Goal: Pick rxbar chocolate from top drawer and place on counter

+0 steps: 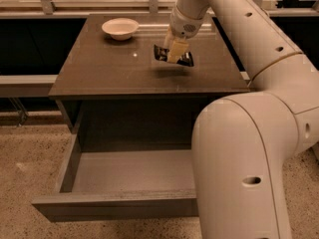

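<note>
The rxbar chocolate (185, 59), a flat black wrapper bar, hangs slightly above the counter (109, 71), near its right middle. My gripper (174, 54) reaches down from above and is opening to let go of the bar, its yellowish fingers (177, 51) moving apart. A shadow lies on the counter under the bar. The top drawer (119, 183) is pulled wide open below the counter and its grey interior shows nothing inside.
A white bowl (120, 28) stands on the counter's back left. My large white arm (244, 148) fills the right side of the view and hides the drawer's right part. Speckled beige floor (25, 163) surrounds the cabinet.
</note>
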Motion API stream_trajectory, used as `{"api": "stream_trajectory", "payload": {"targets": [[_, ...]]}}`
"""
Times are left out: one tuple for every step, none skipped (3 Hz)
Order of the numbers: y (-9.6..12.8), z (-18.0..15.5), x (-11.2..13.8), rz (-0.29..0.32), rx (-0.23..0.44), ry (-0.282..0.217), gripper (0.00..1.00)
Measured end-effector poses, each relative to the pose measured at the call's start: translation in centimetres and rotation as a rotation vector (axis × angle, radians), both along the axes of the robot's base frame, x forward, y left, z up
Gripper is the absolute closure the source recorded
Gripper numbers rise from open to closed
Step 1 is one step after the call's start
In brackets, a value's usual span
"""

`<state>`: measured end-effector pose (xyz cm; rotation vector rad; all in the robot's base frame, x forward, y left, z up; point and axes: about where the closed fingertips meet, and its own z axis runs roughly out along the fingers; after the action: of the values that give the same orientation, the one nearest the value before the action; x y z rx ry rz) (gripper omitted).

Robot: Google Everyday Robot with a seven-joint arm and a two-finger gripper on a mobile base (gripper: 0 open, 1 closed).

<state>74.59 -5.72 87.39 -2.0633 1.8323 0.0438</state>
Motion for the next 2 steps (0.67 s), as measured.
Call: {"api": "stream_trajectory", "payload": {"targets": [[0.43, -0.38, 0.49, 0.000, 0.006, -0.008, 0.22], [0.67, -0.64, 0.74, 0.001, 0.009, -0.012, 0.01]]}}
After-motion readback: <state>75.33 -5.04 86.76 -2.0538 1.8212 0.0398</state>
